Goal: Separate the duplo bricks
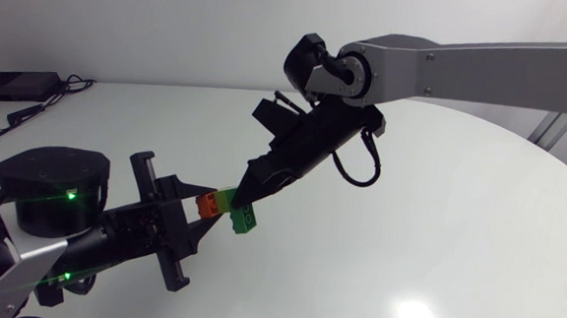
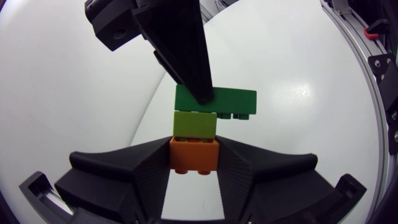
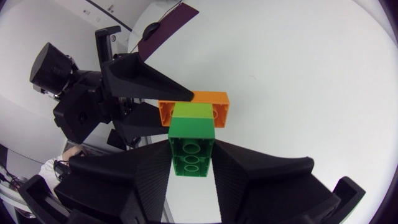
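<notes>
- Head view: the three-brick stack hangs between both arms, apparently clear of the table [image 1: 436, 237]. The left gripper [image 1: 202, 209] is clamped on the orange brick [image 1: 207, 204]. The right gripper [image 1: 245, 202] is clamped on the dark green brick [image 1: 246, 220]. The lime brick [image 1: 225, 197] sits between them. Only this view shows how the two arms are angled to each other.
- Left wrist view: the left gripper's fingers [image 2: 146, 163] press the orange brick from both sides. Here the dark green brick's sideways overhang past the lime brick is plain. Hold this grip rigid; it is the anchor.
- Right wrist view: the right gripper's fingers [image 3: 149, 171] close on the dark green brick's two sides, with its hollow underside facing the camera (hidden in the left wrist view). Tilt this brick off like a hinge rather than pulling straight; a straight pull risks slipping. Which seam will part first cannot be judged.
</notes>
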`<state>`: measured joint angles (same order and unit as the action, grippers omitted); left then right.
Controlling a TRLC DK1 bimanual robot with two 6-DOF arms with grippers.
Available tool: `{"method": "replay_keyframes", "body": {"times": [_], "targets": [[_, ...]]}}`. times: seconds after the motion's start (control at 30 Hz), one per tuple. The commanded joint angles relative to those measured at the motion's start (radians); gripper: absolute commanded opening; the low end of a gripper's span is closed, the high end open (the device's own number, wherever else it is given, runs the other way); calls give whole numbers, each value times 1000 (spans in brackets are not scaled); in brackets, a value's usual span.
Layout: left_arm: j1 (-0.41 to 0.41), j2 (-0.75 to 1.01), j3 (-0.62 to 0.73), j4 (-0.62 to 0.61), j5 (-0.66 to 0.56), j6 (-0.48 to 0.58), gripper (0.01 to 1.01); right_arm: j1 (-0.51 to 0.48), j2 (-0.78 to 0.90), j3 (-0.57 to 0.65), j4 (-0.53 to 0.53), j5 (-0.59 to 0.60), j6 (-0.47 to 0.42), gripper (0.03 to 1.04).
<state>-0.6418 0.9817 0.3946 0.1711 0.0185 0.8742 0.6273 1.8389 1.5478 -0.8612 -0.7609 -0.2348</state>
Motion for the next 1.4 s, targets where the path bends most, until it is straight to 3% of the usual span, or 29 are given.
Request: {"method": "replay_keyframes", "body": {"times": [0.0,0.57,0.77,0.93,1.03,1.23,1.37], "targets": [[-2,-3,-5,-24,20,22,318,-1,-24,-25,10,-5,2,254],[8,-90,-16,-128,28,111,318,2,-15,38,-70,8,-21,256],[88,-63,20,-142,58,134,318,2,-78,-29,-24,84,-20,256],[231,-21,210,-366,123,307,321,-24,-115,-75,-16,126,-41,256],[258,29,300,-475,106,442,321,-26,-138,-112,-4,163,-57,256],[226,187,360,-556,-178,766,325,-26,-179,-178,4,195,-90,257],[212,259,334,-555,-325,896,326,-40,-214,-219,1,202,-115,259]]}}
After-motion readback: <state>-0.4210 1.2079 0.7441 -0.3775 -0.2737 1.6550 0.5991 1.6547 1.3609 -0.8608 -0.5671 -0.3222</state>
